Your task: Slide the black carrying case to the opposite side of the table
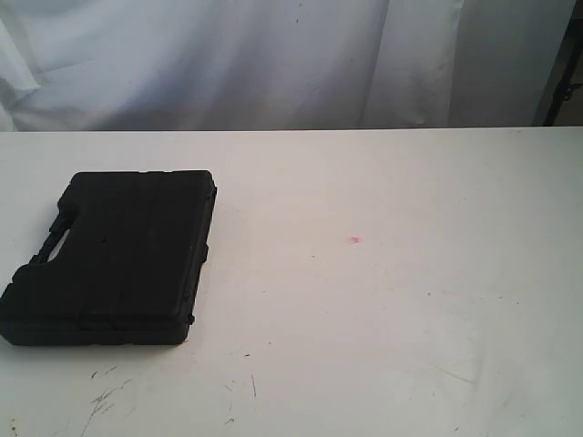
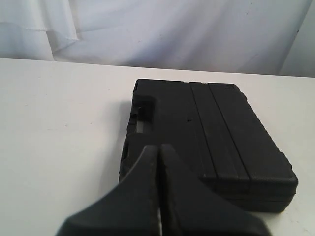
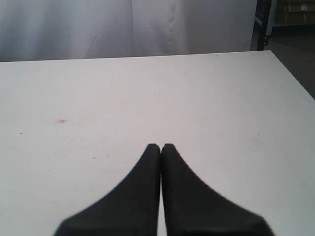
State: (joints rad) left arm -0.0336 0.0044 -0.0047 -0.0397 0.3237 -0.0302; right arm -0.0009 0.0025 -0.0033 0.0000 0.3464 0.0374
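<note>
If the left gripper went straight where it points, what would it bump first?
Probably the black carrying case, near its handle end. The left gripper points at it, though height is hard to judge.

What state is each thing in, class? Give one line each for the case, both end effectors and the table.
black carrying case: closed, lying flat.
left end effector: shut, empty.
right end effector: shut, empty.
table: white, with some scratch marks.
</note>
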